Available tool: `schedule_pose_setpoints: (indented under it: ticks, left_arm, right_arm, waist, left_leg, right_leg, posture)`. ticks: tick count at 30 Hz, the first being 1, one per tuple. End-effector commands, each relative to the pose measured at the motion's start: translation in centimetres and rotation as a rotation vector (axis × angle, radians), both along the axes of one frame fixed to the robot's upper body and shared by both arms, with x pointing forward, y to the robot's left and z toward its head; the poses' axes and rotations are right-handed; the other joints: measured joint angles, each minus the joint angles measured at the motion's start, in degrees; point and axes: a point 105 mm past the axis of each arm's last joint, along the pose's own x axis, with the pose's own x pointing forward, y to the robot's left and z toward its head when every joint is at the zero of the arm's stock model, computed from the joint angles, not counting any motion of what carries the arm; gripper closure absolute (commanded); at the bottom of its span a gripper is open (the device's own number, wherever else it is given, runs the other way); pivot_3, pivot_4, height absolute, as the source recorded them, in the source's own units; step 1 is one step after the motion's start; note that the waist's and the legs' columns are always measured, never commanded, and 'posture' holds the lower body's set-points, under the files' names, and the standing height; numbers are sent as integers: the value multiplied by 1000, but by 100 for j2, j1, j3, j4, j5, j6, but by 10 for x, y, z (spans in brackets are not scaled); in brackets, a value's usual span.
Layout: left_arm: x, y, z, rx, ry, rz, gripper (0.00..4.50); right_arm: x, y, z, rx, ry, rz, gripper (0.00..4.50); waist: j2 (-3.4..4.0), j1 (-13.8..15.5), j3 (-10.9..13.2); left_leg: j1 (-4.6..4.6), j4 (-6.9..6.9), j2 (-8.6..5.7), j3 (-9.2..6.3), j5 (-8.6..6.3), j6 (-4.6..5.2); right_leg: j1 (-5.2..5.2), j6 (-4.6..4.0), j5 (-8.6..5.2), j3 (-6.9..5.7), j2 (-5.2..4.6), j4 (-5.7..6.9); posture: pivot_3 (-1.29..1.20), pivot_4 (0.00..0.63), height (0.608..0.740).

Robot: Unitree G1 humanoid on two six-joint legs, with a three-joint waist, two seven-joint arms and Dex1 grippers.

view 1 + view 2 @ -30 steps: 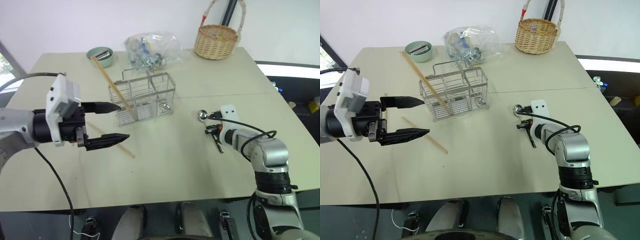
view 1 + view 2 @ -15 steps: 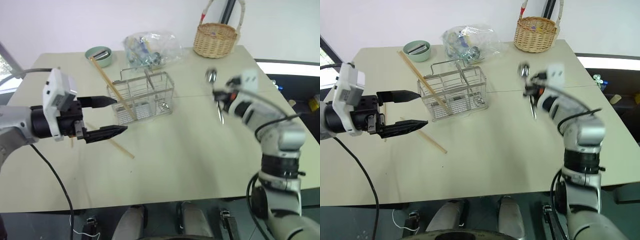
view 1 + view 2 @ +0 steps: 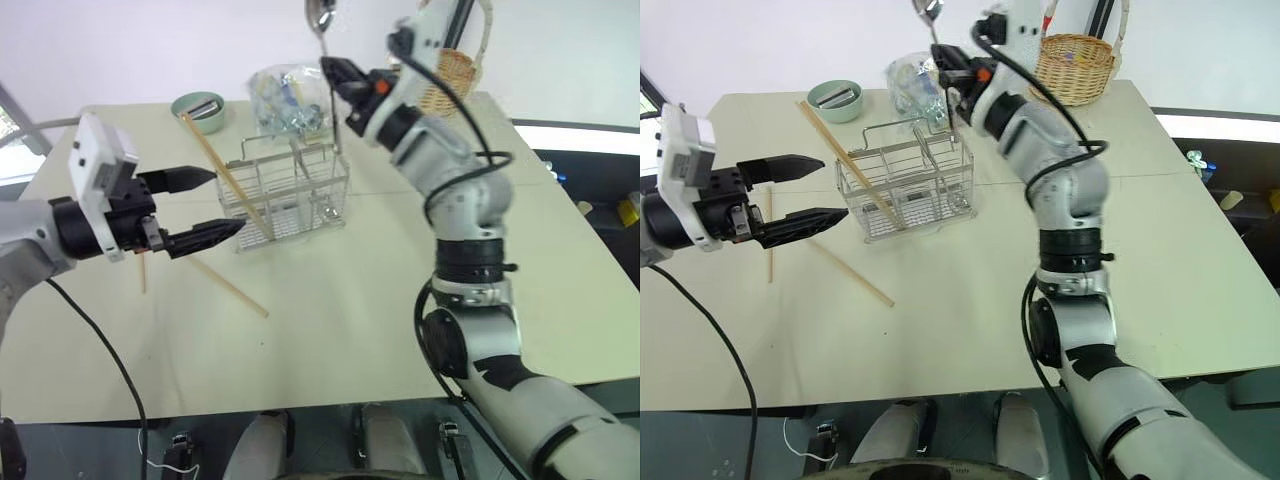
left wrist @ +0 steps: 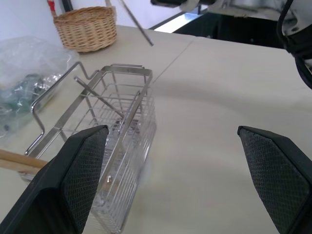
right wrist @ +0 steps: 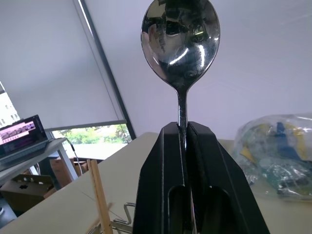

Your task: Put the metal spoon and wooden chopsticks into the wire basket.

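Observation:
My right gripper (image 3: pixel 333 70) is shut on the thin handle of the metal spoon (image 3: pixel 320 14) and holds it upright, bowl up, high over the wire basket (image 3: pixel 290 195). The right wrist view shows the shiny bowl (image 5: pixel 180 36) above the closed fingers (image 5: pixel 161 185). One of the wooden chopsticks (image 3: pixel 225 175) leans slanted in the basket's left end. Another chopstick (image 3: pixel 232 289) lies on the table in front of the basket, and a third (image 3: pixel 769 235) lies further left. My left gripper (image 3: pixel 225 200) hovers open and holding nothing, just left of the basket (image 4: pixel 112 122).
Behind the wire basket are a green bowl (image 3: pixel 200 108), a clear plastic bag of items (image 3: pixel 295 92) and a round wicker basket (image 3: pixel 1075 65) at the far right corner. The beige table (image 3: pixel 380 300) spreads wide to the front and right.
My right arm has lifted the spoon off the table and swung it up and left to above the wire basket, handle now pointing down. The left gripper has stayed open, nearly in place.

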Motion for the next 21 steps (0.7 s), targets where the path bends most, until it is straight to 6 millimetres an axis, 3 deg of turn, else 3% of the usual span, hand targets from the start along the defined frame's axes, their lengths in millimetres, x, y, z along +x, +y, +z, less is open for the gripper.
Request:
schedule_pose_setpoints:
  ticks: [1, 9, 10, 11, 17, 18, 21]
  left_arm:
    - [-7, 4, 16, -1, -81, 30, 0]
    - [-13, 10, 19, -4, -95, 84, 0]
    - [-13, 11, 20, -5, -96, 88, 0]
    - [-13, 11, 20, -6, -97, 90, 0]
    - [-10, 11, 23, -9, -101, 94, 0]
    - [-9, 12, 24, -11, -103, 95, 0]
    - [-5, 13, 25, -17, -108, 97, 0]
  right_arm:
    - [7, 6, 12, 12, -92, -22, 4466]
    - [24, 16, -33, -23, -45, -18, 4466]
    - [24, 17, -37, -18, -34, -15, 3784]
    - [25, 16, -40, -13, -24, -20, 3482]
    - [28, 4, -40, 13, -14, -80, 403]
    - [28, -1, -39, 17, -16, -91, 33]
    - [27, -14, -31, 19, -32, -111, 33]
  waist:
    - [1, -5, 1]
    - [-3, -60, 0]
    - [-2, -72, 1]
    - [-2, -90, 1]
    - [1, -140, 3]
    - [1, -140, 3]
    - [2, -130, 3]
  left_leg:
    - [0, 0, 0, 0, 0, -1]
    - [2, 0, 0, 1, 7, -12]
    - [2, 0, 0, -1, 7, -13]
    - [2, 0, 0, -3, 8, -14]
    - [2, -2, 0, -3, 9, -16]
    - [2, -2, 0, -3, 9, -16]
    - [1, -2, 0, -3, 9, -16]
  right_leg:
    - [-1, 0, 0, 0, 0, 5]
    - [-3, -3, -1, 7, 1, 45]
    - [-4, -4, -2, 7, 2, 45]
    - [-3, -4, -2, 7, 3, 46]
    - [-3, -5, -2, 8, 3, 49]
    - [-3, -5, -2, 8, 3, 48]
    - [-3, -5, -2, 8, 3, 48]
  posture:
    - [0, 150, 688]
    - [0, 150, 688]
    - [0, 150, 688]
    - [0, 150, 688]
    - [0, 150, 688]
    - [0, 150, 688]
    - [0, 150, 688]
